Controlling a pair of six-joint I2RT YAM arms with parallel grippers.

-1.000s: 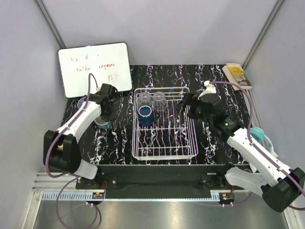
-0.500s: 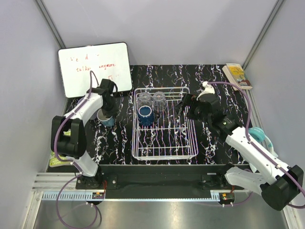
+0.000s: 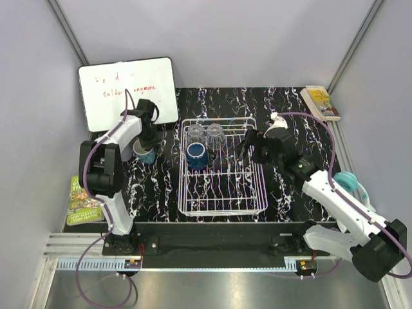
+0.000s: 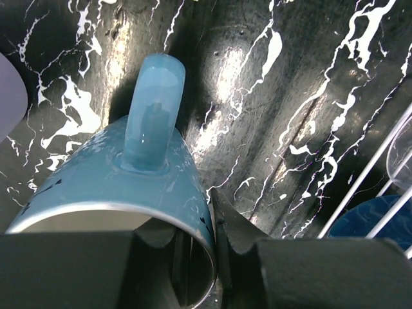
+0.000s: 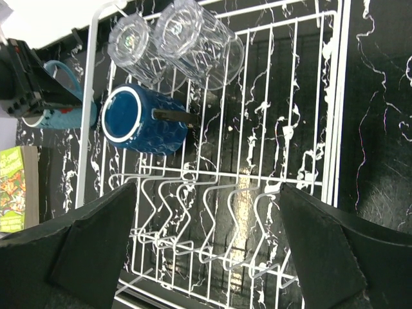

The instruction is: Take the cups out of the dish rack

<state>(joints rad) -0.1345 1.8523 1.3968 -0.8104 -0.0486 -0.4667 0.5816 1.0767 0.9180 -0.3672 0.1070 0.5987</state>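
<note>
Three cups are inside the dish rack (image 3: 222, 212), which lies at the middle of the black marbled table (image 3: 290, 122). Two clear glasses (image 3: 196, 133) (image 3: 215, 133) stand side by side at the rack's eleven o'clock corner, touching or nearly so. The dark blue mug (image 3: 196, 155) is just beside them toward six o'clock. From the right wrist the same trio shows at the upper left of the wire grid: glasses (image 5: 132, 38) (image 5: 193, 32), blue mug (image 5: 145, 119).

The teal mug (image 3: 145, 154) is outside the rack, at about nine o'clock from it and close to its left wall. The left claw (image 3: 147, 138) is clenched on its rim. In the wrist view the fingers (image 4: 235, 225) straddle the mug wall (image 4: 103, 174), one inside and one outside, with the handle (image 4: 151, 109) pointing away toward twelve o'clock. Whether the mug's base touches the table I cannot tell. A pale lavender shape (image 4: 8, 96) cuts into that view at nine o'clock (too little of it shows to name it).

The right claw (image 3: 246, 143) hangs over the rack's two o'clock edge with its jaws spread wide and nothing between them (image 5: 207, 190).

A whiteboard (image 3: 129, 90) leans at the table's ten o'clock corner, and a book (image 3: 320, 102) lies at two o'clock.
</note>
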